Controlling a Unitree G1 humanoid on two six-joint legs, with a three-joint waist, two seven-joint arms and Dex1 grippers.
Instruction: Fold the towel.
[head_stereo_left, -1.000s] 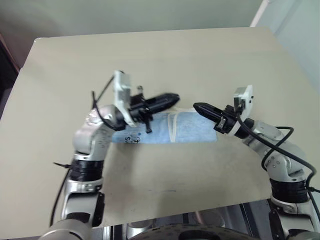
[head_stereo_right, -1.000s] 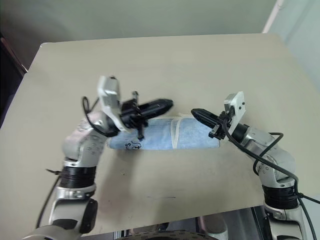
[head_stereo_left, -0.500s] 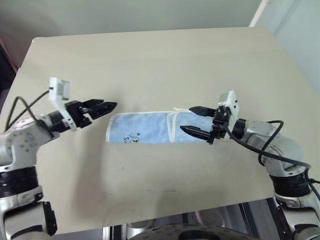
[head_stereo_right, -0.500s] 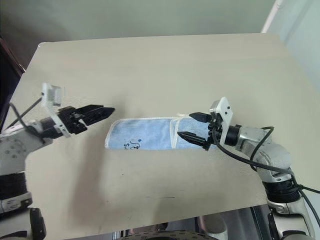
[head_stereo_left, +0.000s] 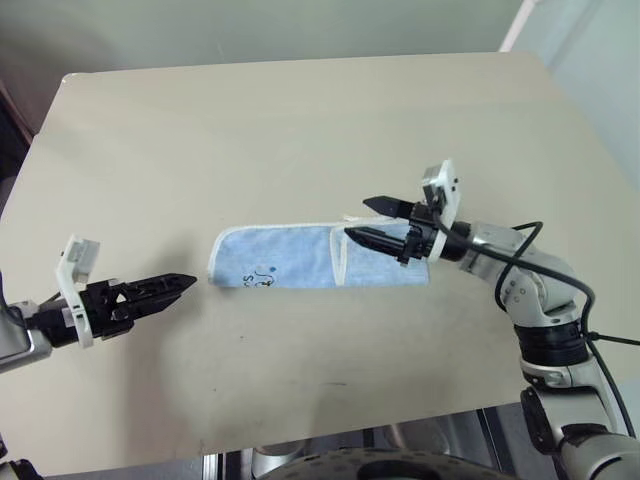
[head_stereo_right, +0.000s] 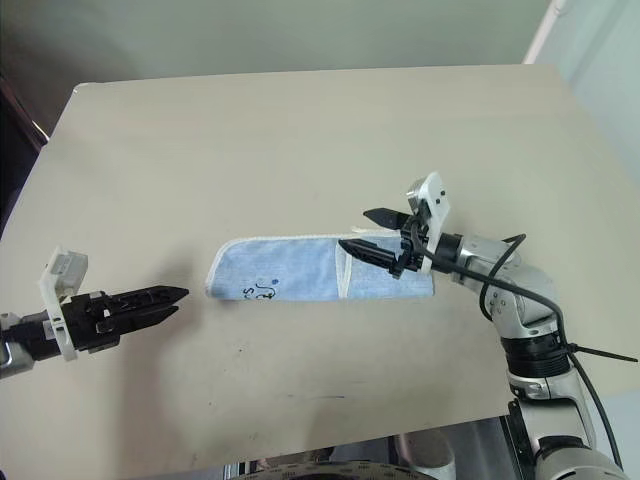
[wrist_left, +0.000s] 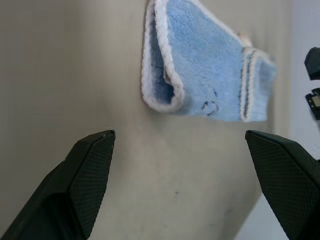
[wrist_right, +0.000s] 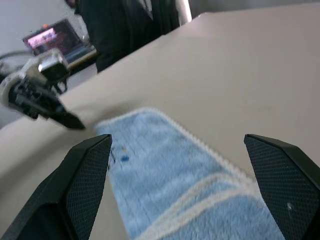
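Observation:
The light-blue towel (head_stereo_left: 290, 257) lies as a long folded strip in the middle of the tan table (head_stereo_left: 300, 120), with cream trim along its edges and a small dark mark (head_stereo_left: 262, 274) near its left end. My left gripper (head_stereo_left: 186, 283) is open and empty, well off to the left of the towel near the table's front-left; its wrist view shows the towel's folded end (wrist_left: 200, 85) between wide-spread fingers (wrist_left: 85, 175). Over the towel's right end my right gripper (head_stereo_left: 357, 218) hovers open, pointing left, holding nothing.
The table's front edge (head_stereo_left: 350, 435) runs close below both arms, and its left edge is near my left arm. Beyond the table, the right wrist view shows a dark figure (wrist_right: 125, 20) and a lit screen (wrist_right: 47, 37).
Both grippers have opened. The left one has swung away from the towel, far to the left and down toward the front-left. The right one has shifted slightly left over the towel's right end.

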